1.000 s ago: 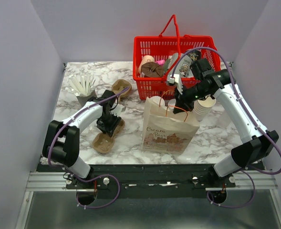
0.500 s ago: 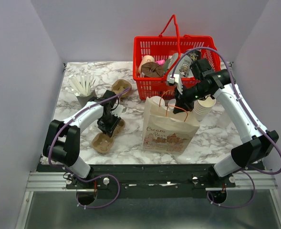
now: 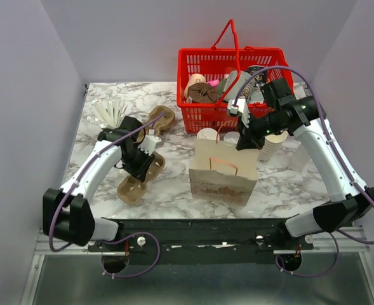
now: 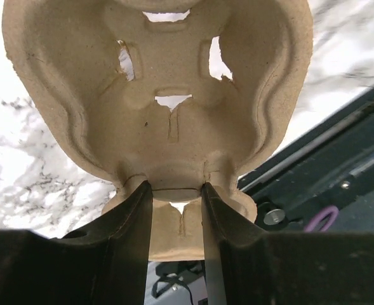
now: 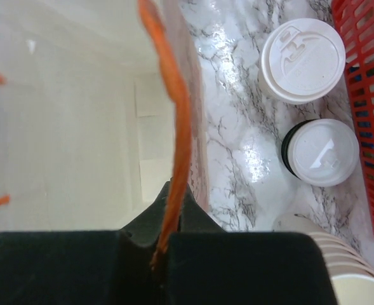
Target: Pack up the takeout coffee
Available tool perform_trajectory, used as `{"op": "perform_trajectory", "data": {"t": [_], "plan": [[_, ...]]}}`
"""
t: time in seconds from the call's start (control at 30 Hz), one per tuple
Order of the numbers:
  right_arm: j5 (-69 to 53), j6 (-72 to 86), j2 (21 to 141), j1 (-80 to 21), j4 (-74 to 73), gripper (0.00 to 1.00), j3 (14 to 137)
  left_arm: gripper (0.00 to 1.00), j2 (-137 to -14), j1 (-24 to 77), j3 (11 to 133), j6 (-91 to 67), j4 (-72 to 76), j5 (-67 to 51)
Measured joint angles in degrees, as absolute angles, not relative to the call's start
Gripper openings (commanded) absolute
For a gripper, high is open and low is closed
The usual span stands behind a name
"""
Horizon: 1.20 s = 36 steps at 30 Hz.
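The takeout coffee is a small white cup with a white lid, standing on the marble behind the brown paper bag; the top view shows the cup just past the bag's rim. My right gripper is shut on the bag's orange handle and holds it above the open bag mouth; from above that gripper is over the bag's far edge. My left gripper is shut on the middle ridge of a pulp cup carrier, which lies left of the bag.
A second lidded cup with a dark body stands beside the coffee. A stack of lidless cups is to the right. The red basket of goods fills the back. Another pulp carrier and a holder of white sticks sit at back left.
The left jaws closed onto the carrier and the arm rose. The right gripper rose a little with the handle, pulling the bag upright and uncovering the two lidded cups behind it.
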<state>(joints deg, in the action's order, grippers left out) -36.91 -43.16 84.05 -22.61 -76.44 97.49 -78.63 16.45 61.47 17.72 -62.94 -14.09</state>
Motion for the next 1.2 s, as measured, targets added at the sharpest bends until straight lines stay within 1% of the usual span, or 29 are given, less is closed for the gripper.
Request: {"op": "perform_trajectory", "data": {"t": [0.13, 0.27, 0.43, 0.53, 0.7, 0.83, 0.97, 1.2], "plan": [[-35.53, -43.05, 82.06, -22.61, -76.47, 0.00, 97.45, 0.00, -71.35, 15.94, 64.23, 20.43, -63.61, -19.57], [-35.16, -42.85, 81.87, -22.61, -76.44, 0.01, 97.51, 0.00, -66.13, 15.44, 71.13, 21.32, -61.78, -26.76], [-35.18, -42.70, 81.93, -22.61, -76.49, 0.01, 98.15, 0.00, -63.75, 15.38, 81.89, 17.43, -51.66, -36.07], [-35.22, -42.39, 81.97, -22.61, -76.49, 0.01, 98.30, 0.00, -64.16, 15.53, 85.49, 12.23, -42.63, -41.85], [-35.68, -41.56, 82.61, -22.61, -76.49, 0.01, 98.28, 0.00, -64.82, 18.48, 84.60, 2.09, -25.10, -47.22], [-36.32, -40.97, 83.64, -22.61, -76.47, 0.00, 98.28, 0.00, -68.31, 24.82, 84.90, -3.36, -13.89, -49.80], [-36.67, -40.14, 84.49, -22.61, -76.44, 0.00, 98.28, 0.00, -72.25, 30.24, 85.62, -4.25, -9.02, -51.92], [-36.80, -37.85, 84.58, -22.61, -76.47, 0.01, 98.28, 0.00, -73.56, 35.16, 85.01, 1.48, -9.37, -52.77]]}}
